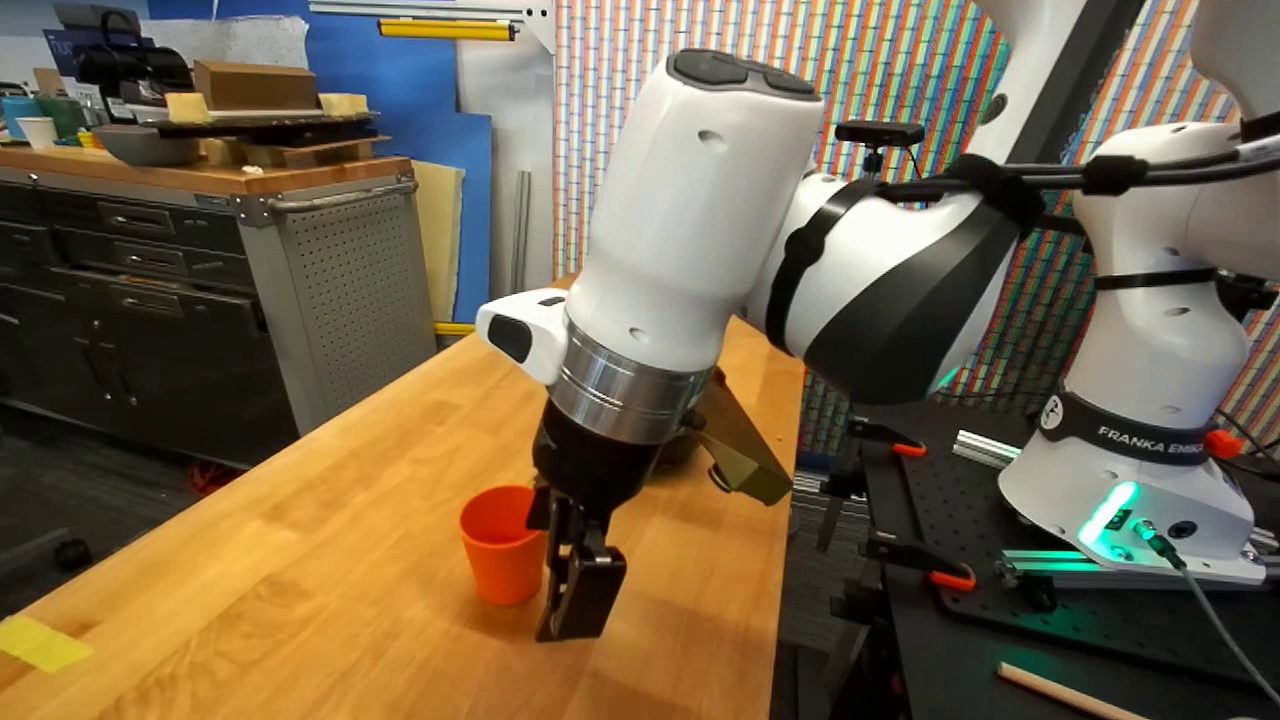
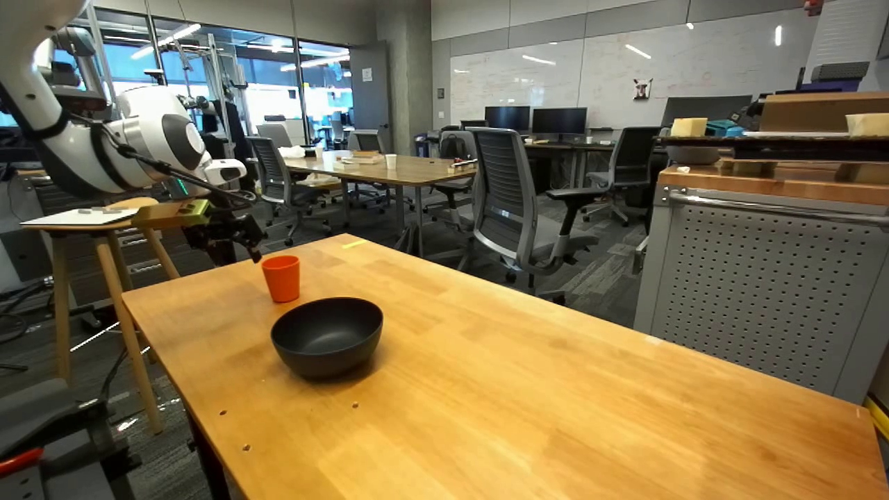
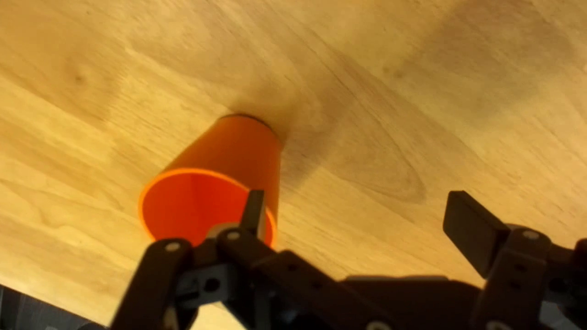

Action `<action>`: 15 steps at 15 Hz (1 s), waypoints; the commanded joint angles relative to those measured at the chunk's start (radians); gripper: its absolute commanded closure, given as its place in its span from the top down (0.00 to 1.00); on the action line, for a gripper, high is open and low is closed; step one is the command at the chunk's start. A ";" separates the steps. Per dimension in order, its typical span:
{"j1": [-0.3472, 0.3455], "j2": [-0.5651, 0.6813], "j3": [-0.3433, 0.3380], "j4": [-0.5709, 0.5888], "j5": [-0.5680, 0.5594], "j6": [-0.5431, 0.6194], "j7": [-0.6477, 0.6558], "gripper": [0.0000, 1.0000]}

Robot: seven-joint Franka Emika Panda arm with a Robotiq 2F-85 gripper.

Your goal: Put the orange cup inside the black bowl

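Wrist view, left to right. The cup [image 3: 211, 181] is left of centre, upright on the table [image 3: 367, 105], mouth toward my camera. The finger [image 3: 252, 206] on that side overlaps the rim; I cannot tell whether it touches. The opposite finger [image 3: 474, 229] is well off to the right, over the table. I log the gripper [image 3: 355, 204] as spread wide, with only table showing between its fingers and nothing in its hold.

In an exterior view, left to right: my arm [image 2: 149, 128] at far left, and below it in the frame a stool [image 2: 126, 316] with a white sheet [image 2: 76, 217] on top. The gripper's fingers end just beside the cup's rim. The cup stands outside the bowl [image 2: 326, 357], near it; I cannot judge the gap. The bowl sits open side up to the cup's right, closer to that camera. Farther right, beyond the table: a desk chair [image 2: 507, 194], then a cabinet [image 2: 771, 292] with a perforated side.

In an exterior view, left to right: yellow tape [image 1: 45, 643] on the table; the cup, upright; the gripper, tilted, just right of the cup and hiding part of it; the bowl, mostly hidden behind my arm; then the arm's base [image 1: 1165, 490], showing a green light [image 1: 1108, 515].
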 commanded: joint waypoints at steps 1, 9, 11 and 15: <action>0.054 0.016 -0.006 0.075 -0.021 -0.041 0.038 1.00; 0.169 0.137 -0.211 0.189 -0.313 0.033 0.198 1.00; 0.176 0.172 -0.244 0.213 -0.356 0.017 0.237 1.00; 0.145 0.207 -0.207 0.197 -0.257 -0.101 0.205 0.66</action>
